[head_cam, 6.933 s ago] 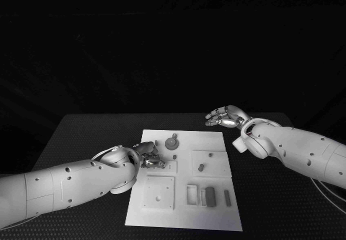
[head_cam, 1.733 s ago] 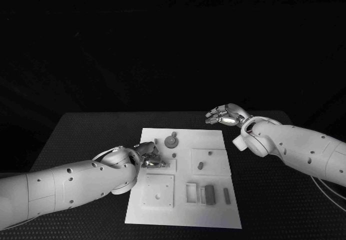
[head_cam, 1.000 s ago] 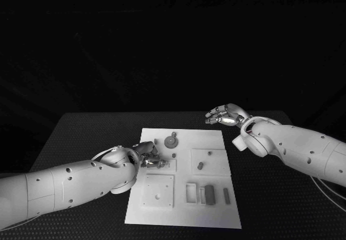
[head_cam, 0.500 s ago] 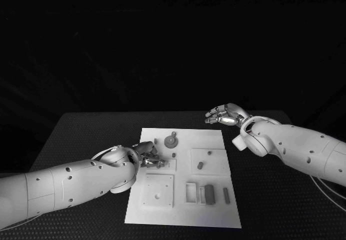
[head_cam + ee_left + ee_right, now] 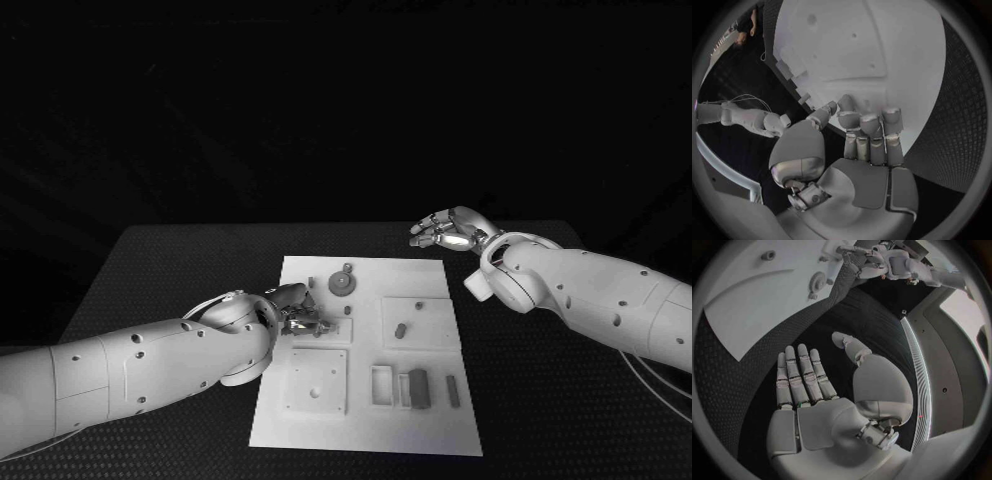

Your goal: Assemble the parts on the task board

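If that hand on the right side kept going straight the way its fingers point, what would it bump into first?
Probably nothing soon. The right hand is open above bare black table, its fingers aimed past the corner of the white task board. Depth is unclear, so it may eventually meet the table.

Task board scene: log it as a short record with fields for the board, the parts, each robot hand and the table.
board: white rectangular task board in the middle of the table
parts: small grey round part at the board's far end; dark grey upright block near its front
left robot hand: silver left robot hand over the board's left edge, fingers curled; any hold on a part cannot be told
right robot hand: silver right robot hand open, off the board, above the table
table: black textured table
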Controlling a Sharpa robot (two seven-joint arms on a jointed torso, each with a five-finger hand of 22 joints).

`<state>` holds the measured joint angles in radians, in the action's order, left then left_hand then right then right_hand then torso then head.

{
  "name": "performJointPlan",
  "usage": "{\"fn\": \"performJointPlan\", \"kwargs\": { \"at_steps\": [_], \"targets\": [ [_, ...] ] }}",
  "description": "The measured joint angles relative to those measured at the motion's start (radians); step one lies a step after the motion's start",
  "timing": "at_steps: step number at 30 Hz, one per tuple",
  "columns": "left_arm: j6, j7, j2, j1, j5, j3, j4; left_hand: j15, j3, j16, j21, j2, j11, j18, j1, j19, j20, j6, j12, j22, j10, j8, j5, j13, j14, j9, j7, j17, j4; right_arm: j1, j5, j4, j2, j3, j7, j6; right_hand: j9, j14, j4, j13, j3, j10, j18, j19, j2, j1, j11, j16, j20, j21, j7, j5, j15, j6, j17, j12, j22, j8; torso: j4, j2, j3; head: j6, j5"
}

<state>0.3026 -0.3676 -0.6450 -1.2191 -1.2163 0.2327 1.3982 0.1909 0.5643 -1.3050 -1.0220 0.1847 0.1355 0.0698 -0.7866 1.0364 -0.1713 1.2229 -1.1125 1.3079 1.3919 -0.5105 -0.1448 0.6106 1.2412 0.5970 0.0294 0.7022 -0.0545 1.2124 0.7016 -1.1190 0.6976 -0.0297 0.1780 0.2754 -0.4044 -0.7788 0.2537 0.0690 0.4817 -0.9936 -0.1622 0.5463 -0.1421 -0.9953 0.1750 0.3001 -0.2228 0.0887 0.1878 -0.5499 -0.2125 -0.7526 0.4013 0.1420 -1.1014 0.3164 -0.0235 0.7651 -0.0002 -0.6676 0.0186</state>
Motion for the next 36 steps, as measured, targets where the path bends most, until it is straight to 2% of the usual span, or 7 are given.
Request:
{"fn": "performJointPlan", "kwargs": {
  "at_steps": [6, 10, 15, 19, 24, 28, 36],
  "targets": [
    [-0.001, 0.003, -0.006, 0.0, 0.01, -0.013, 0.005, 0.0, 0.017, 0.0, 0.0, 0.061, 0.0, 0.0, 0.019, 0.0, 0.0, -0.002, 0.0, 0.0, 0.0, 0.0, 0.091, -0.002, 0.0, 0.001, -0.002, -0.002, 0.065, 0.0, 0.0, 0.002, 0.0, 0.0, 0.0, 0.001, 0.002, 0.006, -0.003, 0.0, -0.003, 0.0, 0.0, -0.004, -0.005, 0.005, 0.0, 0.0, 0.004, -0.004, 0.005, 0.0, 0.001, 0.005, -0.003, -0.004, -0.003, 0.0, 0.0, 0.0, 0.0, 0.002, -0.001],
    [-0.005, 0.004, -0.006, -0.001, 0.024, -0.047, 0.004, 0.003, 0.015, -0.004, 0.0, 0.096, 0.0, 0.0, 0.054, 0.0, 0.0, -0.007, 0.0, 0.0, 0.0, -0.004, 0.092, -0.002, -0.004, 0.004, 0.0, -0.002, 0.118, -0.001, 0.0, 0.003, -0.001, 0.0, 0.0, 0.002, 0.003, 0.01, -0.003, 0.0, -0.003, 0.0, 0.0, -0.006, -0.005, 0.005, 0.0, 0.0, 0.001, -0.01, 0.002, -0.004, -0.003, 0.009, -0.005, -0.008, -0.005, 0.0, 0.0001, 0.0, 0.0, 0.004, -0.001],
    [-0.017, 0.005, -0.007, -0.002, 0.042, -0.079, 0.003, 0.009, -0.044, -0.004, 0.0, 0.094, 0.0, 0.0, 0.093, -0.013, 0.005, -0.023, 0.0, 0.0, 0.0, -0.004, 0.092, -0.001, -0.009, 0.007, -0.003, -0.002, 0.149, -0.001, -0.001, 0.005, -0.003, 0.0, 0.0, 0.003, 0.004, 0.013, -0.006, 0.0, -0.006, 0.0, 0.0, -0.011, -0.009, 0.009, 0.0, 0.0, 0.003, -0.012, 0.003, -0.004, -0.005, 0.01, -0.007, -0.008, -0.007, 0.0, 0.0001, 0.0, -0.0002, 0.008, -0.002],
    [-0.062, 0.001, -0.004, -0.029, 0.06, -0.094, -0.032, 0.009, -0.061, -0.004, 0.0, 0.093, -0.001, 0.0, 0.093, -0.022, 0.007, -0.036, 0.0, 0.0, -0.001, -0.003, 0.092, 0.0, -0.016, 0.007, -0.007, -0.001, 0.167, -0.001, -0.001, 0.008, -0.005, 0.0, -0.001, 0.004, 0.005, 0.015, -0.006, 0.0, -0.006, 0.0, 0.0, -0.011, -0.009, 0.009, 0.0, 0.0, 0.003, -0.014, 0.003, -0.004, -0.008, 0.01, -0.007, -0.012, -0.008, 0.0, 0.0004, 0.0, -0.0004, 0.013, -0.003],
    [-0.145, -0.005, 0.011, -0.083, 0.107, -0.103, -0.124, 0.014, -0.097, 0.0, 0.005, 0.02, -0.017, 0.0, 0.02, -0.04, 0.014, -0.075, 0.006, 0.0, -0.017, 0.023, 0.048, -0.001, -0.035, -0.004, -0.023, -0.004, 0.122, -0.001, -0.001, 0.015, -0.006, 0.0, -0.001, 0.004, 0.005, 0.015, -0.006, 0.0, -0.006, 0.0, 0.0, -0.011, -0.009, 0.009, 0.0, 0.0, 0.003, -0.014, 0.003, -0.004, -0.008, 0.01, -0.007, -0.012, -0.009, 0.0, 0.0008, 0.0, -0.0005, 0.021, -0.003],
    [-0.217, -0.005, 0.056, -0.12, 0.17, -0.105, -0.239, -0.009, -0.146, 0.055, 0.051, -0.034, -0.052, 0.0, -0.034, -0.09, 0.031, -0.17, 0.064, -0.003, -0.074, 0.074, 0.018, -0.026, -0.093, -0.03, -0.057, -0.028, 0.064, -0.001, -0.002, 0.027, -0.009, 0.0, -0.001, 0.004, 0.005, 0.015, -0.006, 0.0, -0.006, 0.0, 0.0, -0.011, -0.009, 0.009, 0.0, 0.0, 0.003, -0.014, 0.003, -0.004, -0.008, 0.01, -0.008, -0.012, -0.009, 0.0, 0.0014, 0.001, -0.0006, 0.029, -0.002],
    [-0.302, 0.008, 0.137, -0.134, 0.213, -0.105, -0.419, -0.039, -0.183, 0.116, 0.111, -0.052, -0.084, -0.01, -0.028, -0.124, 0.044, -0.268, 0.13, -0.033, -0.12, 0.118, 0.022, -0.058, -0.132, -0.055, -0.097, -0.056, 0.054, -0.001, -0.005, 0.037, -0.013, 0.0, 0.0, 0.004, 0.004, 0.019, -0.006, 0.0, -0.005, 0.0, 0.0, -0.011, -0.009, 0.009, 0.0, 0.0, 0.003, -0.014, 0.003, -0.004, -0.004, 0.01, -0.008, -0.012, -0.01, 0.0, 0.0045, 0.004, -0.0023, 0.042, 0.001]
  ]
}}
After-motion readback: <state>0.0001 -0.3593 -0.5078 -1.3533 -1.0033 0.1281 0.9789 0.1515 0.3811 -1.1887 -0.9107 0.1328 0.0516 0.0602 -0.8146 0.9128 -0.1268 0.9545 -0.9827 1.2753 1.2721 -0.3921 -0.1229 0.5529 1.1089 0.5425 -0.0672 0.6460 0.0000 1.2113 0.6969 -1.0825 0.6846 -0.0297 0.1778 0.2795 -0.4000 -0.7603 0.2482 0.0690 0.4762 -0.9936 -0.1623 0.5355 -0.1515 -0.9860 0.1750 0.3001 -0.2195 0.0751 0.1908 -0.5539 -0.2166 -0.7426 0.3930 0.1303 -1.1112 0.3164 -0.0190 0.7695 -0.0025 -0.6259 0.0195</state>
